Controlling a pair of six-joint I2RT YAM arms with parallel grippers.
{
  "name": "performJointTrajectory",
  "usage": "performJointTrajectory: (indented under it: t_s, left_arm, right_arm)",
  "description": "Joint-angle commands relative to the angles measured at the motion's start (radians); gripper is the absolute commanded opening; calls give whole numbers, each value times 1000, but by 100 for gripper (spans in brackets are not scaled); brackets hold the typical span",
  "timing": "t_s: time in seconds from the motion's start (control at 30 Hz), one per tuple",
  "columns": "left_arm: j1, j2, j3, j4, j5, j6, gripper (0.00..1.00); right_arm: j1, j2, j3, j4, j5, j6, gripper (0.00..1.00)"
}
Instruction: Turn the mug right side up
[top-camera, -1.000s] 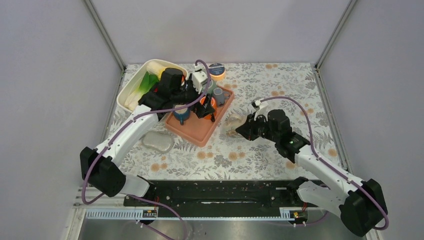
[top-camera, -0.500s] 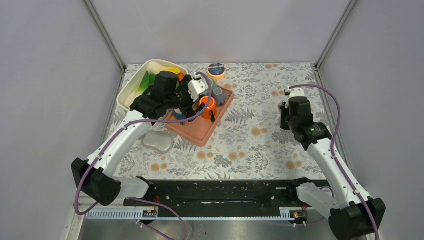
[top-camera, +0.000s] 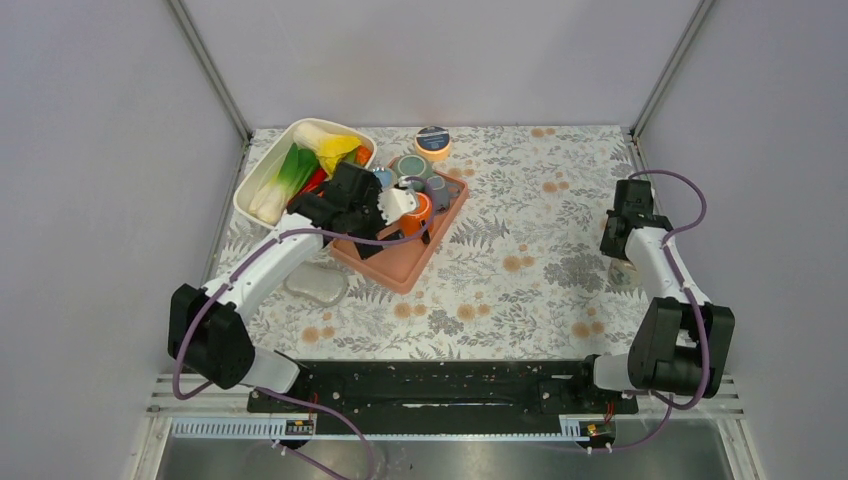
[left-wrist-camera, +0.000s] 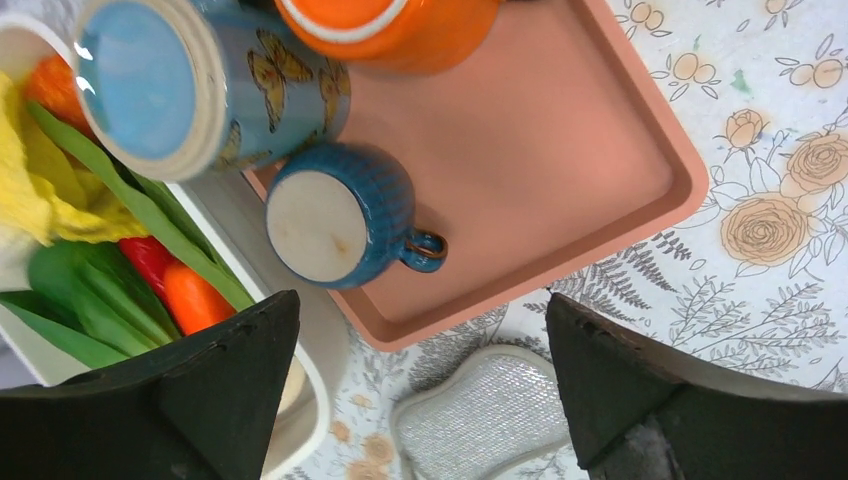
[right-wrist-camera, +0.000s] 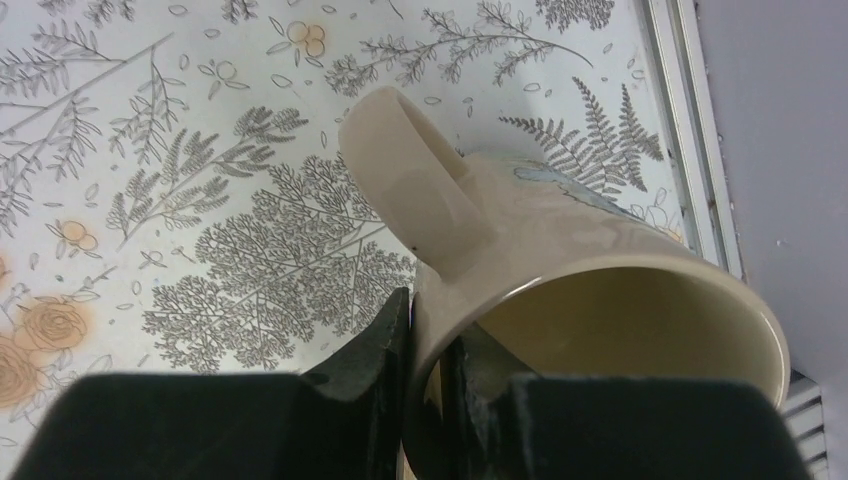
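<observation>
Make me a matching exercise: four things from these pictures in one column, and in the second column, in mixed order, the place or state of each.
Things
1. cream mug
2. blue mug
3. grey sponge
4. leek

Place or state
a. base up on the pink tray
b. in the white tub
c. rim pinched by the right gripper
d. on the tablecloth, beside the tray

Pairs: 1-c, 2-a, 3-d, 4-b

You've got a pink tray (top-camera: 400, 262) touching a white bin (left-wrist-camera: 322, 350) of vegetables (top-camera: 296, 168); sponge (top-camera: 315, 284) near, orange-lidded jar (top-camera: 433, 141) behind.
</observation>
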Motion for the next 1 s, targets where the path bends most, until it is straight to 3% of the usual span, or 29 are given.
performJointTrajectory:
  t_s: [0.0,0.13,0.2,0.3,0.47,0.63,0.77,0.97]
  left_arm:
    - [44,-3,-45,89,-38,-139,96]
    - [111,5,-98,182,-37,-326,88]
    - [134,2,-128,234,-37,-409,82]
    - [158,-12,-177,305,-80,-485,79]
    - [181,2,-239,374,-96,-553,69]
    - [183,87,-230,370,-60,-597,64]
    - [183,160,-193,367,-66,-611,63]
    - [184,248,-136,348,-96,-606,44]
  right_arm:
    - [-27,32,61,98,-43,14,0]
    - [-50,64,67,98,-61,28,2]
    - [-52,64,71,93,-53,33,23]
    - [-52,45,71,87,-58,36,45]
    - [-52,3,68,77,-42,43,63]
    - [-51,-44,56,66,-38,56,75]
    - [-51,-84,54,59,-95,67,78]
    - [-43,-119,43,63,-144,72,80]
